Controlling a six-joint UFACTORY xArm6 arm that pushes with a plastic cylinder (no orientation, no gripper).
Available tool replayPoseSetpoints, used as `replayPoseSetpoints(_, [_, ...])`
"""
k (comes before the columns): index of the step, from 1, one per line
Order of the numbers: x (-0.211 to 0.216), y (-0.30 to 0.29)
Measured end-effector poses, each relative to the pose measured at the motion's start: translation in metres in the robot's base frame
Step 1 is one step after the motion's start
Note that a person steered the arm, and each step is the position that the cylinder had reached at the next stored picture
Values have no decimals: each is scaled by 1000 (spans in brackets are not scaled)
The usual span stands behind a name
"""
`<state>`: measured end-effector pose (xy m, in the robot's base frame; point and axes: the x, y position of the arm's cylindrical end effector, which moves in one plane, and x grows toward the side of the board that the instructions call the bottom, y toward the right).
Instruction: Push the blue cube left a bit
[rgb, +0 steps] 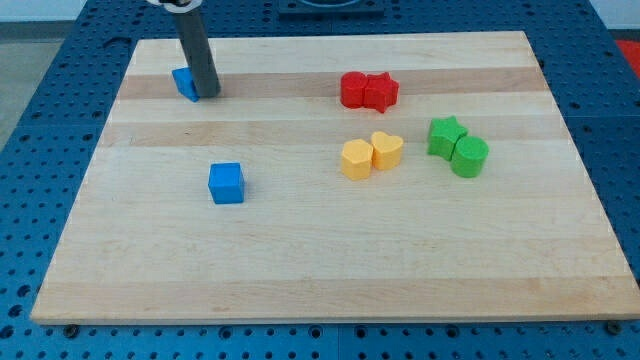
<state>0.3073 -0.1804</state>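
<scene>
Blue cube (227, 184): closest block to the view's bottom. It sits on the left half of the board, all by itself.
Room around the blue cube: bare wood on every side. Toward the view's left it has open board all the way to the left edge, with no block in the way. Toward the view's bottom there is lots of wood before the near edge.
Board (300, 270): a pale wooden top lying on a blue table with little holes (50, 60). All the blocks are on the wood — none hangs over an edge.
My tip (207, 96): the low end of the dark rod, up near the view's top left. It is well apart from the blue cube, which lies toward the view's bottom from it.
Other blue block (184, 82): just on the left of my tip, touching it or nearly so. The rod hides part of it, so the shape is hard to tell. It is near the top edge.
Hand: the rod has no hand at all, so nothing is grabbed or let go — it only pushes.
Red blocks: a round one (353, 90) and a star-like one (382, 91), side by side and touching, near the top edge.
Yellow blocks: a six-sided one (355, 159) and a heart (388, 150), touching, well to the right of the blue cube.
Green blocks: a star (446, 136) and a round one (469, 157), touching, furthest to the view's right.
</scene>
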Motion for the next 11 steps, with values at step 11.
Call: replayPoseSetpoints(11, [170, 66])
